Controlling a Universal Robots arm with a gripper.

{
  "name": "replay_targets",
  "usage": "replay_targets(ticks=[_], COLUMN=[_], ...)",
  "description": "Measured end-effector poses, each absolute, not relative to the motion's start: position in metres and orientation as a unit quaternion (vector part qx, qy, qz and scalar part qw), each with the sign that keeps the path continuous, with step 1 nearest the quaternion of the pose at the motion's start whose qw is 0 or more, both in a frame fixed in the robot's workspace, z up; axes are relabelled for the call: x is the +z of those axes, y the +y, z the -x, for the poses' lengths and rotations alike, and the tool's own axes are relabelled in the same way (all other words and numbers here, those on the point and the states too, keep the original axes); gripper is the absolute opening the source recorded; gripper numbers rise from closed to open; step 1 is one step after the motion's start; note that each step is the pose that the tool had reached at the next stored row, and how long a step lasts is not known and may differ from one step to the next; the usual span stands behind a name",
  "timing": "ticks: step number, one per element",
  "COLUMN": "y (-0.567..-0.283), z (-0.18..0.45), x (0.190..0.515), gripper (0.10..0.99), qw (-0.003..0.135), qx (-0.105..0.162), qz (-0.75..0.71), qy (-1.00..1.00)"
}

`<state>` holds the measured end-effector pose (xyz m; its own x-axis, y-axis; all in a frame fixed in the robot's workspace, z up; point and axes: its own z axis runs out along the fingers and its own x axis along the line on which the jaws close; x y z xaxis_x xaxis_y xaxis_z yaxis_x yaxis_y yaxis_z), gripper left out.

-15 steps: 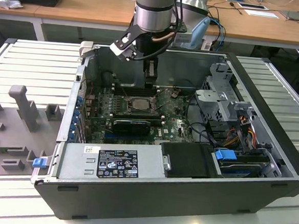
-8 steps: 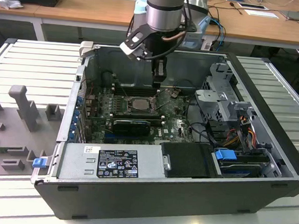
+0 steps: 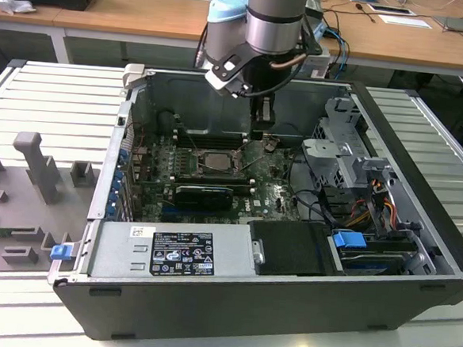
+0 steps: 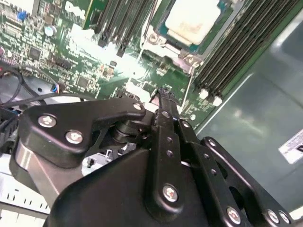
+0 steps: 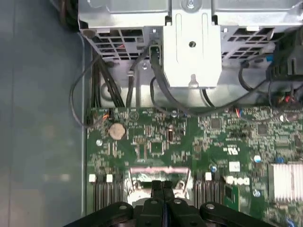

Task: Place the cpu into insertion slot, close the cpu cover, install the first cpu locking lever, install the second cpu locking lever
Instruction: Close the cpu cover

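The pale square cpu (image 4: 191, 19) lies in the insertion slot (image 3: 215, 160) on the green board inside the open computer case. The cpu cover (image 4: 158, 41), a thin metal frame, stands tilted up off the chip. A thin wire locking lever (image 4: 191, 82) runs along one side of the slot and rises at a slant in the exterior view. My gripper (image 3: 260, 134) hangs inside the case beside the slot, towards the exterior view's right. Its black fingers are pressed together in both wrist views (image 4: 163, 93) (image 5: 163, 185), tips close to the lever's end. I see nothing between them.
Long black memory sockets (image 4: 227, 52) flank the slot. A metal drive cage (image 5: 191, 42) with dark cables (image 5: 158, 85) stands beyond the board. The power supply (image 3: 170, 253) fills the case's near side. Grey fixtures (image 3: 37, 164) sit on the slatted table at the exterior view's left.
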<state>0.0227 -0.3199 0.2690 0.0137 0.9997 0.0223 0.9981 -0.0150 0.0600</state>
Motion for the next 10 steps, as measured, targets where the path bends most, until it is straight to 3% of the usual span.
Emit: replay_targets(ticks=[10], y=[-0.319], z=[-0.057], x=[0.259], gripper=[0.106], qw=[0.012], qx=[0.028], qz=[-0.705], qy=[0.709])
